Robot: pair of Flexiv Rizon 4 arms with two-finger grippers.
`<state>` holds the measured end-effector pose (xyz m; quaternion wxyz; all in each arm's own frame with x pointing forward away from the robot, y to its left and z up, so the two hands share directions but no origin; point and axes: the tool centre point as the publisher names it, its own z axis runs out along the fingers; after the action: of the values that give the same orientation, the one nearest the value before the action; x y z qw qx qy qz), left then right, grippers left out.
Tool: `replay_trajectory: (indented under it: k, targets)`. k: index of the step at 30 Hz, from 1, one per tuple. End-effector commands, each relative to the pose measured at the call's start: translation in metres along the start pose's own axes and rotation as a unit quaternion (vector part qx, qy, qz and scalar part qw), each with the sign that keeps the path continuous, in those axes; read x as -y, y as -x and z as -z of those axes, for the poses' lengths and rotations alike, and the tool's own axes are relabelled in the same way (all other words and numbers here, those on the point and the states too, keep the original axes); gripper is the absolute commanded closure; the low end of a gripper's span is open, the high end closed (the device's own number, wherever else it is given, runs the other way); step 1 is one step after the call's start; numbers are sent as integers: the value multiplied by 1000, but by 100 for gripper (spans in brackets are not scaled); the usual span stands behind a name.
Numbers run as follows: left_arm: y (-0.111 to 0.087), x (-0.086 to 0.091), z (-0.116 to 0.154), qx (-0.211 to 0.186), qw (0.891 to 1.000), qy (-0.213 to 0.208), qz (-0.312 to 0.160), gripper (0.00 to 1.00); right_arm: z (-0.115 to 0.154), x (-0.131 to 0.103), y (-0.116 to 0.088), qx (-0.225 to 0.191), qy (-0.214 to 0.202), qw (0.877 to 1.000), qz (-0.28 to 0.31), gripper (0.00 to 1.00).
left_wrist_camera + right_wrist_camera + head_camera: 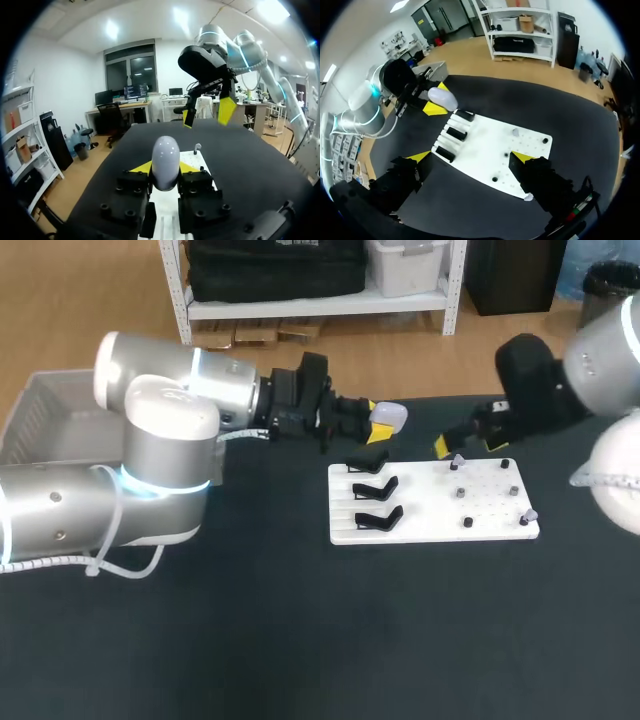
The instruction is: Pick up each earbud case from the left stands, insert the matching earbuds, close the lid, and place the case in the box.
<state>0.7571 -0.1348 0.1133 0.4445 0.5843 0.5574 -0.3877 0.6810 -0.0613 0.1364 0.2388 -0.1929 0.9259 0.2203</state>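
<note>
My left claw point(165, 168) is clenched on the earbud case point(388, 417), a pale and smooth oval. One yellow fingertip point(141, 167) presses on each side of it. I hold the case in the air over the black table point(300, 640), just beyond the far left corner of the white board point(420, 512). It is well apart from the box point(40, 405), which stands at the left edge of the table, behind my left arm. Whether the lid of the case is fully down, I cannot tell.

My right claw point(471, 156) is released. Its two yellow tips stand wide apart and hang free above the board, over its far edge. Seen from my left wrist, this claw is ahead of the case and higher than it. The two claws are near each other but do not touch.

On the left part of the board there are three black stands point(375, 487) in a column, one behind the other. On the right part there are small dark pegs point(467, 523). One pale earbud point(457, 463) sits at the far edge of the board, almost under my right claw. A second pale piece of the same kind sits at the near right corner.
</note>
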Motion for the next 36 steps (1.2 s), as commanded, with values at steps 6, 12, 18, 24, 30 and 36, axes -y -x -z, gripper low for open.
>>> replay_trajectory:
  k: [6,12,18,24,30,36]
  targets:
    - [6,9,-16,0,1000,-11,-10,100,-17,-7,15,-13,18,1000,1,0]
    - [6,16,-19,0,1000,-20,-12,100,-23,-9,20,-21,22,1000,8,0]
    - [9,25,-21,1,999,-29,-17,100,-26,-7,21,-24,23,999,7,0]
    - [9,32,-24,-1,999,-35,-19,100,-25,-7,24,-24,22,999,5,0]
    - [10,37,-23,3,999,-38,-17,100,-25,-2,27,-24,18,1000,5,0]
    - [7,40,-22,4,999,-40,-14,100,-22,-2,31,-23,13,1000,6,0]
